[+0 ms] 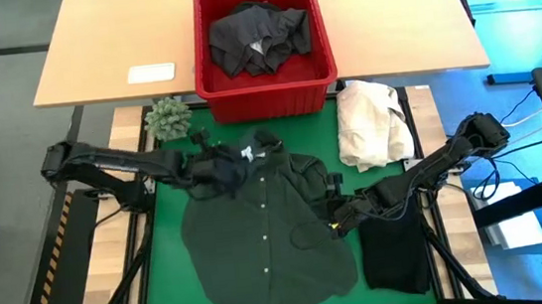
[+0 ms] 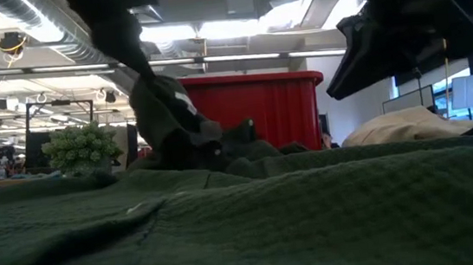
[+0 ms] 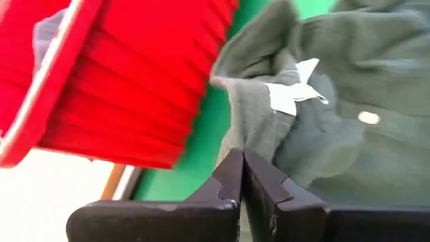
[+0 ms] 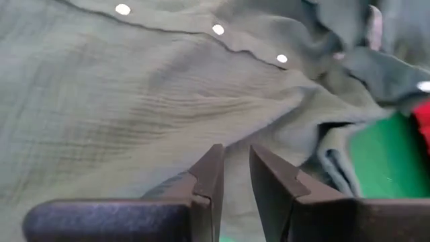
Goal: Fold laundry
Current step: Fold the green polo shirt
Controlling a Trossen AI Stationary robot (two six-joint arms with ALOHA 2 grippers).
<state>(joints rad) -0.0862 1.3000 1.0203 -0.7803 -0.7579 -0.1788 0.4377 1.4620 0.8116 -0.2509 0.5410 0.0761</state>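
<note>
Pinching the collar of the dark green shirt [image 1: 264,237], which lies spread on the green mat, left gripper [image 1: 215,167] has jaws clenched; a thin bite could slip and bunch it. Right gripper [image 1: 342,215] at the sleeve edge, jaws slightly apart, may snag the black garment [image 1: 398,255] beside it.

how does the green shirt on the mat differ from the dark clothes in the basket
The green shirt lies spread out on the mat, buttons showing; the dark clothes sit crumpled in the red basket. The shirt is dark green, the clothes dark grey. The shirt covers more area. Both are unfolded.
</note>
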